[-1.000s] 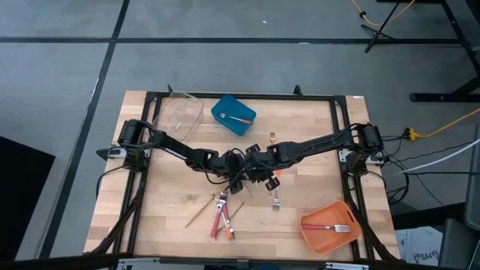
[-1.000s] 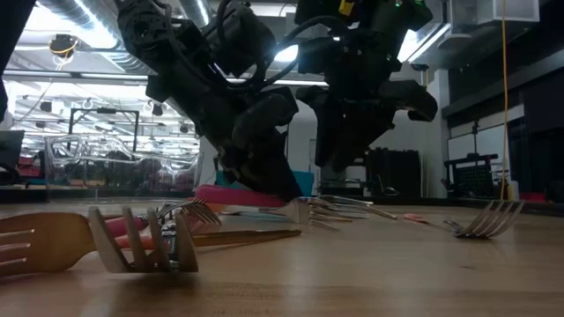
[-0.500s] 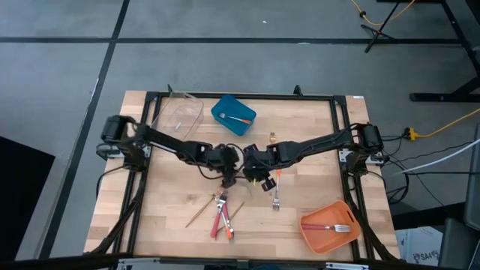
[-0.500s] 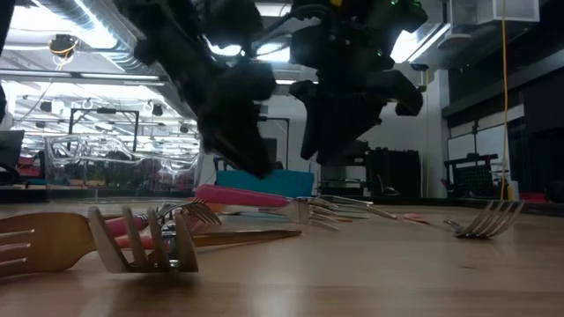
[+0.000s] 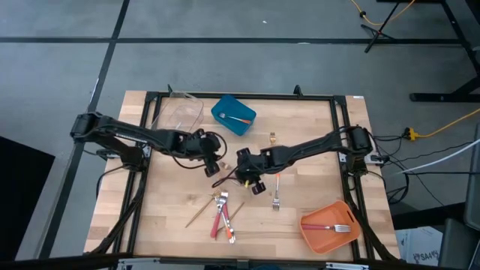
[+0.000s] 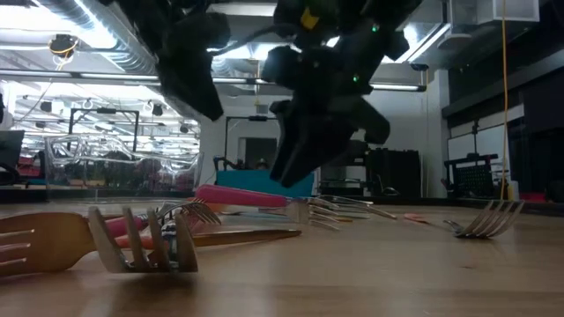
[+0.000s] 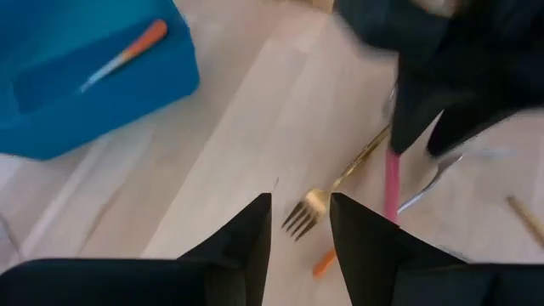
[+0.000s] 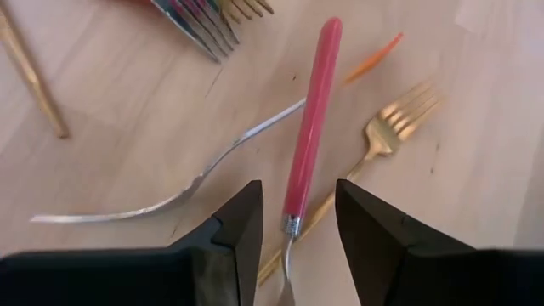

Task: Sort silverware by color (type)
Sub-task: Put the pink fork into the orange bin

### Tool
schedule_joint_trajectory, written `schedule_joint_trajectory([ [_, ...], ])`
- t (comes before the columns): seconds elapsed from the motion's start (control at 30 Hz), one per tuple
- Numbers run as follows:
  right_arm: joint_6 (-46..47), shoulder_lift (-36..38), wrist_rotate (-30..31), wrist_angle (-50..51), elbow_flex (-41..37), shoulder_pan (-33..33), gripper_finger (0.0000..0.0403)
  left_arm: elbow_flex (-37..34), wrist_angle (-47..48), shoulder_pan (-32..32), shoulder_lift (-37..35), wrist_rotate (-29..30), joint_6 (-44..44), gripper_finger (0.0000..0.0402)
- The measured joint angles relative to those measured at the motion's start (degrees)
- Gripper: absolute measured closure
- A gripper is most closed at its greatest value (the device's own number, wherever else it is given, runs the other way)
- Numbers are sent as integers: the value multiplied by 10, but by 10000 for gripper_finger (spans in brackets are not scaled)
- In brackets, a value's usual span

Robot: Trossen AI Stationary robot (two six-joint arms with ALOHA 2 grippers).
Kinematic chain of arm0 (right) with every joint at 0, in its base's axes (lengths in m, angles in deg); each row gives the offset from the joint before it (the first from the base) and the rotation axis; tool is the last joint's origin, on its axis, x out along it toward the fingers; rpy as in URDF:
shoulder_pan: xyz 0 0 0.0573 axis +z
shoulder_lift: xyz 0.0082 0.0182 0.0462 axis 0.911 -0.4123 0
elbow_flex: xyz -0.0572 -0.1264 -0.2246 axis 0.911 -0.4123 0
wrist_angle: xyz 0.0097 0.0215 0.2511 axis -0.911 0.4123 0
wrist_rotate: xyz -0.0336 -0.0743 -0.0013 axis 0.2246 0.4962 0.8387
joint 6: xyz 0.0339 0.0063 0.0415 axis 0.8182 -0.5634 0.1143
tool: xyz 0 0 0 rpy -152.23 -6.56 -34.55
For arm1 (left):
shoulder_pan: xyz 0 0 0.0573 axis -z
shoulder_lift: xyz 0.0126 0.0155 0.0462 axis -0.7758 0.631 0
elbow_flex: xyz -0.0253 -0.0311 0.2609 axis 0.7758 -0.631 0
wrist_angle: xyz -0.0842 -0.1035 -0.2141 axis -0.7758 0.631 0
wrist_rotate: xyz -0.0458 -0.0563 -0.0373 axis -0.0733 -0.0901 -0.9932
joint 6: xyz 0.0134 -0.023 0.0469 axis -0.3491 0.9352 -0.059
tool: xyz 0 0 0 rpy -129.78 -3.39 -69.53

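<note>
Right under the right gripper (image 8: 289,225) lies a fork with a long pink handle (image 8: 311,119) and a silver head. It is flat on the light wooden table (image 5: 315,127), near the middle. The gripper's two dark fingers (image 8: 229,229) stand apart, one on each side of the handle, and hold nothing. A gold fork (image 8: 387,127) lies just beside the pink handle, and a thin silver utensil (image 8: 204,174) lies on its other side. More forks (image 5: 221,217) sit in a small pile nearer the front edge. One orange-handled piece (image 5: 240,120) rests in the blue bin (image 5: 221,112), and one fork (image 5: 341,227) rests in the orange bin (image 5: 319,232). The left gripper (image 7: 299,246) hangs over the table between the blue bin and the pink fork, fingers apart, holding nothing.
</note>
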Motion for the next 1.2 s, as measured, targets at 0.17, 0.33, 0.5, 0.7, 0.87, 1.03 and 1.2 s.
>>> schedule_joint_trajectory([
  [0.17,0,-22,1,-4,0,0,265,0,3,0,-8,1,0,286],
  [0.33,0,-43,4,-15,0,-2,265,0,4,1,-8,1,0,286],
  [0.5,2,-45,6,-17,0,-2,265,0,4,1,-7,1,1,286],
  [0.7,2,-45,6,-15,0,-2,265,0,4,1,-7,1,1,286],
  [0.87,6,-45,4,-15,0,-5,286,0,4,1,-7,1,1,286],
  [1.03,14,-45,0,-14,0,-9,346,0,4,1,-7,1,1,286],
  [1.2,14,-45,0,-15,0,-9,393,0,4,1,-7,1,1,286],
])
